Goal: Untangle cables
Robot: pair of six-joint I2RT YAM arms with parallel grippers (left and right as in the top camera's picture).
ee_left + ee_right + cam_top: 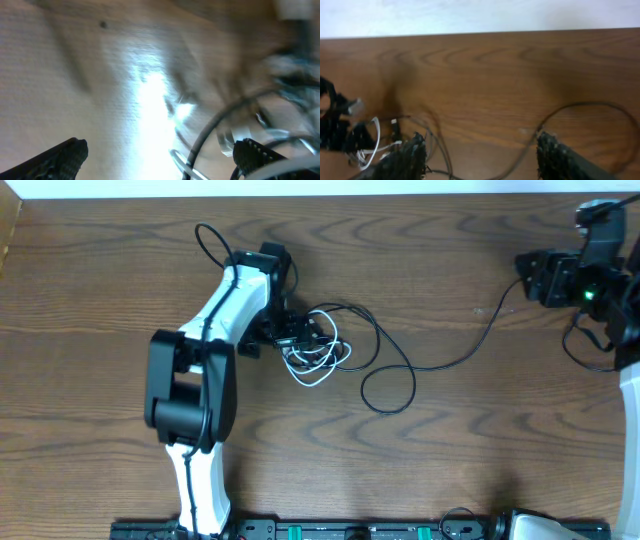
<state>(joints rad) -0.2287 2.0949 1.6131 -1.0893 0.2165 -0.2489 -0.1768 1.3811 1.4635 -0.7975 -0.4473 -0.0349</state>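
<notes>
Two tools wide, nothing held; cable tangle (pixel 318 352) on worktop (pixel 480 460), right at left tool (pixel 160 155). Black cord (pixel 445 366) trails rightward toward right tool (pixel 482 160). We judge left nearer tangle, right nearer tail.

You are working over a brown wood-grain table (pixel 450 460) that fills the overhead view. Just left of its centre, a tangle of thin black cords (pixel 325 345) lies on the wood, looped together with one white cord (pixel 315 377). From that tangle, one long black cord (pixel 455 363) curls into a loose loop on the near side, then trails flat toward the far right.
</notes>
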